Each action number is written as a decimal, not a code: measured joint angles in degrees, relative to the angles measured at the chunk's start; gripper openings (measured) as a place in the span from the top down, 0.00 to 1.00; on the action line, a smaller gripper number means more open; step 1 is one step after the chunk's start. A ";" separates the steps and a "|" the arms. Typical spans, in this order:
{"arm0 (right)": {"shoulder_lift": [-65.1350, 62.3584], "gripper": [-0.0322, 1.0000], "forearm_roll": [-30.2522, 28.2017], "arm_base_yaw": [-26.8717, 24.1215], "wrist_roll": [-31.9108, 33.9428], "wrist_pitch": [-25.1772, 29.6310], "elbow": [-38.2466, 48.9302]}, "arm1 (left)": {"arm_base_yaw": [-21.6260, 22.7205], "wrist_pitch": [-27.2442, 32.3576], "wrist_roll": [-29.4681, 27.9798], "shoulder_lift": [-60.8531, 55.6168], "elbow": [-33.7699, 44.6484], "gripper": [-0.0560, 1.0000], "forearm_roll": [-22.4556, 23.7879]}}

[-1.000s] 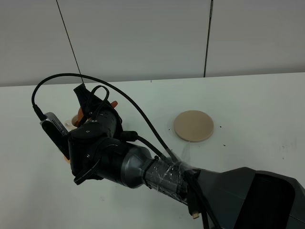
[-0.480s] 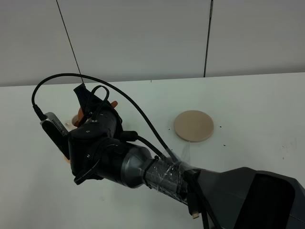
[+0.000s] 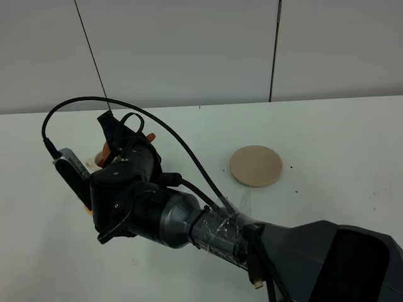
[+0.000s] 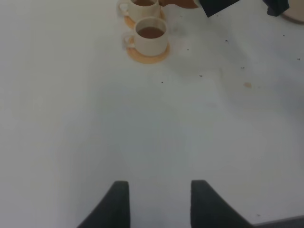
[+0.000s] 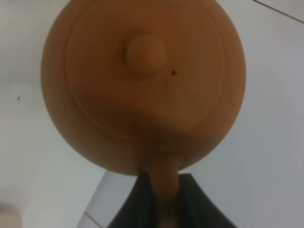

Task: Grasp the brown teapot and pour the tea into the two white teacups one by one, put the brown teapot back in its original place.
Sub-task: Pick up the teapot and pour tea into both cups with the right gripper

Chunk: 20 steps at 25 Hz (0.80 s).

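The brown teapot (image 5: 142, 85) fills the right wrist view, seen from above with its knobbed lid. My right gripper (image 5: 160, 192) is shut on its straight handle. In the exterior high view my right arm reaches far across to the left, and only a sliver of the teapot (image 3: 104, 151) shows past the right gripper (image 3: 116, 135). The two white teacups show in the left wrist view, a near one (image 4: 151, 37) and a far one (image 4: 141, 5). Both hold brown tea and the teapot (image 4: 183, 4) hangs beside the far one. The beige coaster (image 3: 255, 165) lies bare. My left gripper (image 4: 159, 202) stands open over bare table.
An orange saucer (image 4: 148, 55) lies under the near cup. The right arm's black body (image 3: 189, 220) and its cable cover the cups in the exterior high view. Small dark specks (image 4: 247, 84) dot the white table (image 4: 156, 128) between my left gripper and the cups.
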 joint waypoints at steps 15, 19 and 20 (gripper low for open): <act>0.00 0.88 2.95 0.00 1.48 0.06 0.00 | 0.00 0.00 0.00 0.00 0.00 0.59 0.00; 0.00 0.88 2.95 0.00 2.48 0.41 0.00 | 0.00 0.00 0.00 0.00 0.00 0.59 0.00; 0.00 0.88 3.02 0.00 2.63 0.72 0.00 | 0.00 0.00 0.00 0.00 0.00 0.59 0.00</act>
